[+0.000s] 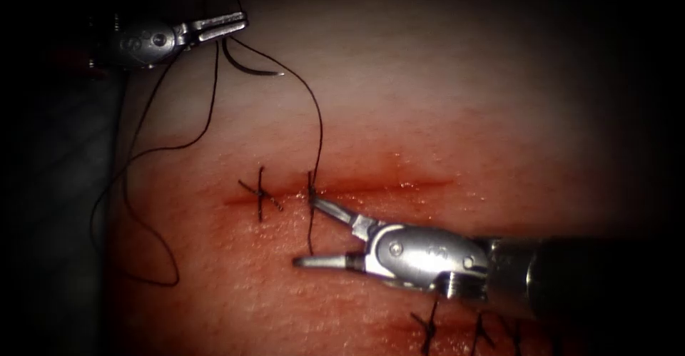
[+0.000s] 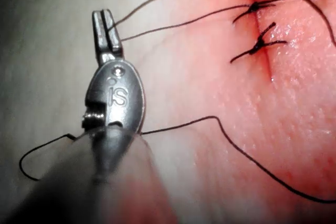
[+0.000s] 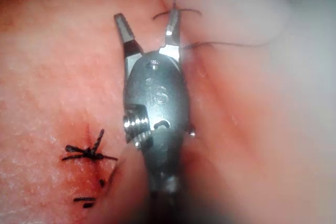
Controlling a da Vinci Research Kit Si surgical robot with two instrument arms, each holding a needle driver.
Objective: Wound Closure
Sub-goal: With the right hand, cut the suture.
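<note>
Pink tissue is filling the endoscope view; the left hand, far left, is pinching the thread, needle dangling just beside it, outside the tissue. Right hand is sitting spread at the cut, holding nothing. Left wrist view: left hand pressed together on thread. Right wrist view: right hand spread beside a knot.

Left tool far upper left of cut, right tool below it

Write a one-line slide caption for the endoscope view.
Left gripper holds thread; needle hangs free; open right gripper at the cut.
</note>
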